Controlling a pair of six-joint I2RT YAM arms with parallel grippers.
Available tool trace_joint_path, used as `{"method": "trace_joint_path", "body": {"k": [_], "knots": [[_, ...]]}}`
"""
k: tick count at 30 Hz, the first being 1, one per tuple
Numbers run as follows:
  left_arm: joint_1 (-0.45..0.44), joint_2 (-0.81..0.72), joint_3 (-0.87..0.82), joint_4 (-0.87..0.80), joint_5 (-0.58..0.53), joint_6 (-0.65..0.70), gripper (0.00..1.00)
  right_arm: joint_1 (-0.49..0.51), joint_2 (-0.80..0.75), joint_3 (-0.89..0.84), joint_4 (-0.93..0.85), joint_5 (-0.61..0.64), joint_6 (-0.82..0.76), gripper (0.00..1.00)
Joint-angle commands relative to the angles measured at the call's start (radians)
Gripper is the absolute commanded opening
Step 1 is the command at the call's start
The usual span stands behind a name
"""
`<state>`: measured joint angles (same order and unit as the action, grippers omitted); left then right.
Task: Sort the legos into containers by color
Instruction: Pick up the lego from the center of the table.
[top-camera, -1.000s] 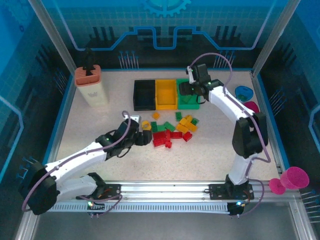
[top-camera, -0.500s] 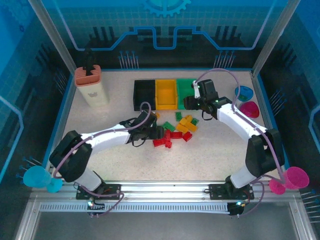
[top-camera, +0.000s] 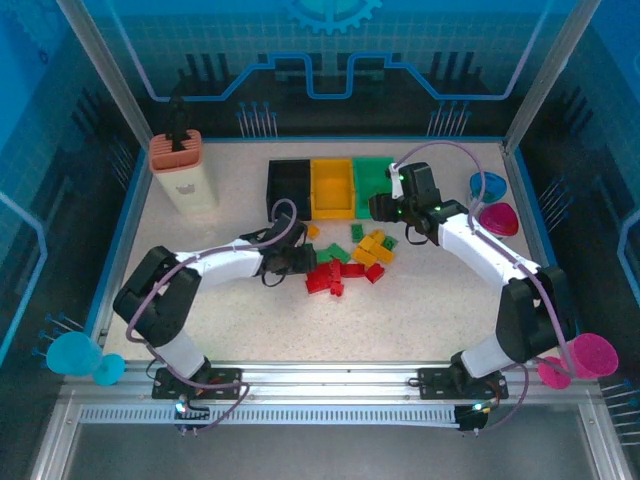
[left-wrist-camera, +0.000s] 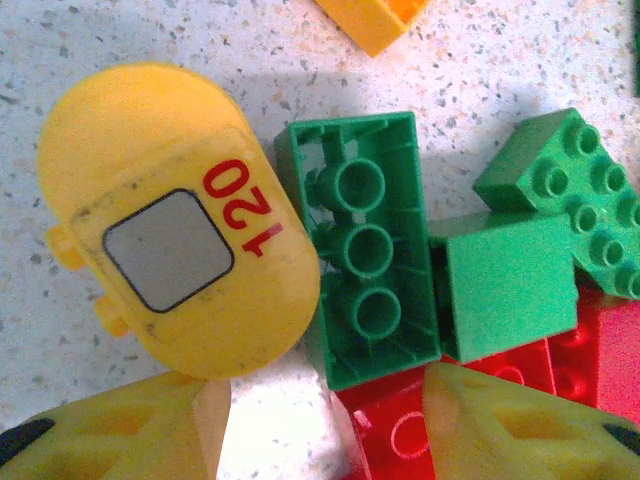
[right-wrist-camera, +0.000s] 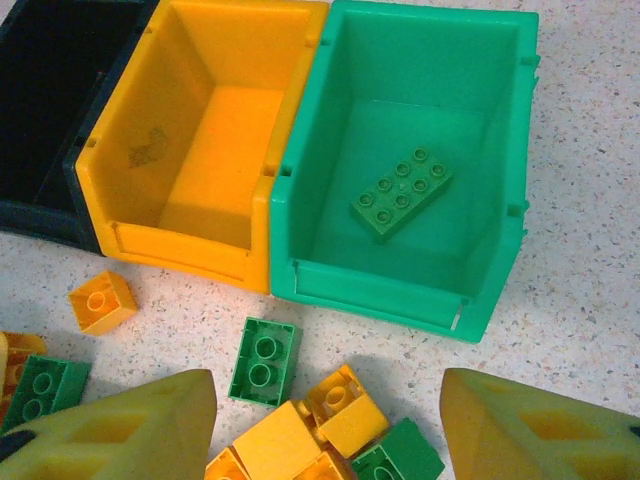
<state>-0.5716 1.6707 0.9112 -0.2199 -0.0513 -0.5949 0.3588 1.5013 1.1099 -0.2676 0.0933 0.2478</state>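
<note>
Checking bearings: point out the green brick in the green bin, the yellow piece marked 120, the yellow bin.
green brick (right-wrist-camera: 402, 193): right wrist view, studded top.
yellow piece (left-wrist-camera: 168, 250): left wrist view, grey panel.
yellow bin (right-wrist-camera: 180, 250): right wrist view, near wall.

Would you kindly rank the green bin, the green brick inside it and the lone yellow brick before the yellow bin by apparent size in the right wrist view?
1. green bin
2. green brick in it
3. lone yellow brick, clearly smallest

I'm counting three bins: black bin, yellow bin, green bin. One green brick inside the green bin. Just right of it, one blue cup, one pink cup. Loose bricks before it: too jumbled to count.
</note>
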Motion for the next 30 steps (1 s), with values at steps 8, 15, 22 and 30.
{"method": "trace_joint_path", "body": {"k": [8,15,22,30], "knots": [[0.064,0.073,0.111,-0.002,0.057,0.033,0.58,-0.011,-0.046,-0.027,0.012,0.001,0.011,0.6],[0.052,0.098,0.136,-0.017,0.058,0.035,0.6,-0.02,-0.055,-0.038,0.013,0.004,0.012,0.6],[0.016,0.147,0.172,-0.062,-0.002,0.047,0.59,-0.02,-0.052,-0.033,0.016,-0.006,0.015,0.59],[0.008,0.206,0.235,-0.112,-0.047,0.058,0.58,-0.023,-0.058,-0.041,0.019,-0.007,0.012,0.59]]}}
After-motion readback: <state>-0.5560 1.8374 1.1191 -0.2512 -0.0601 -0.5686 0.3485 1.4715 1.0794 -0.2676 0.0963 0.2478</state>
